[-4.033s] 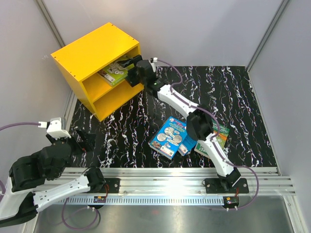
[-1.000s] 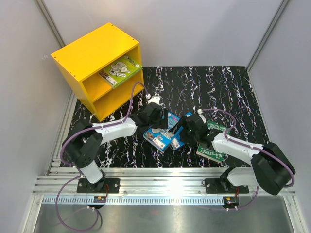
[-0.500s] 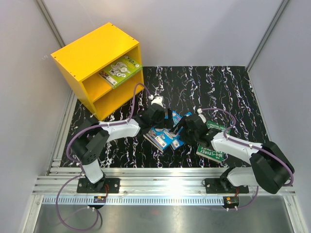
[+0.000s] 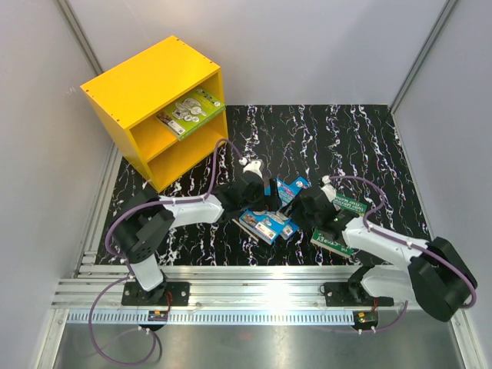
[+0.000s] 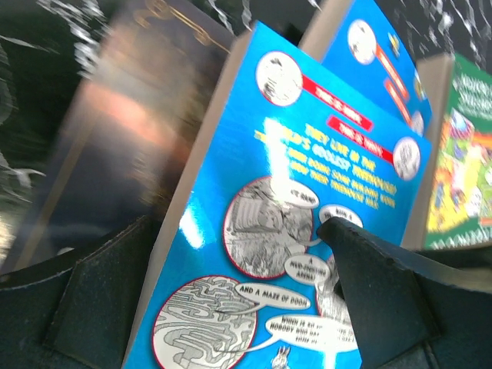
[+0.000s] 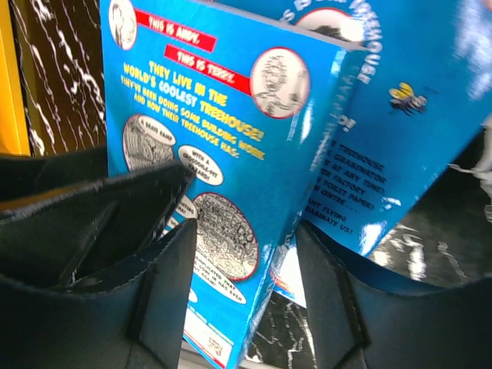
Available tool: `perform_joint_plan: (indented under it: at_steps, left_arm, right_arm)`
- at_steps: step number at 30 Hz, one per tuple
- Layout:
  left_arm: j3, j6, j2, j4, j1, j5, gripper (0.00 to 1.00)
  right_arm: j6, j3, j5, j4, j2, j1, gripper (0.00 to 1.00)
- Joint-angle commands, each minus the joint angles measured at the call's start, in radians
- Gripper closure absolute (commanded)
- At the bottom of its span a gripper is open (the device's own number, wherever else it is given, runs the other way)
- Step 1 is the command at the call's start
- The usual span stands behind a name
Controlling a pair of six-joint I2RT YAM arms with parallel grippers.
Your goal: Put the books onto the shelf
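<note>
Right wrist view: my right gripper (image 6: 244,231) straddles the corner of a blue book (image 6: 231,115) reading "THEY LIVE IN THE WORLD'S COOLEST TREEHOUSE"; I cannot tell if it pinches. My left gripper (image 5: 234,231) gapes wide around a blue cover (image 5: 292,192). Farther off, a green book (image 4: 188,114) lies in the yellow shelf's (image 4: 131,84) upper compartment.

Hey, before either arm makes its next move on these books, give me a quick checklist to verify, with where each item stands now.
1. Top blue book sits between the right end effector's fingers: ok.
2. Right grip firmly closed on it: cannot tell.
3. Left end effector wide open, straddling that book, not clamping: ok.
4. Shelf upper compartment holds one green book, with room left: ok.
5. Dark book and second blue book clear of the lift: cannot tell.
</note>
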Motion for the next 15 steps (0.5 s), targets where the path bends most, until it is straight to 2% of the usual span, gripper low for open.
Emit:
perform_joint_plan:
  at_steps: [1,6,7,10,13,15]
  left_arm:
    - [-0.054,-0.036,0.014,-0.113,-0.054,0.141,0.01]
    - [-0.065,-0.064,0.011,-0.113,-0.089,0.153,0.01]
    - [-0.065,-0.066,0.011,-0.113,-0.094,0.152,0.01]
    - [-0.057,-0.066,0.004,-0.113,-0.099,0.149,0.01]
    - [-0.031,-0.06,-0.009,-0.131,-0.103,0.144,0.01]
    - [-0.014,-0.053,-0.016,-0.144,-0.108,0.138,0.01]
  right_arm:
    - [0.026,-0.027,0.112,0.061,-0.108,0.001,0.4]
    - [0.029,-0.09,0.149,0.078,-0.267,-0.001,0.48]
    - [0.028,-0.1,0.152,0.088,-0.307,0.001,0.57]
    - [0.015,-0.121,0.146,0.099,-0.352,0.001,0.68]
    - [-0.012,-0.112,0.104,0.111,-0.321,0.001,0.75]
    - [-0.003,-0.113,0.076,0.145,-0.301,0.001,0.83]
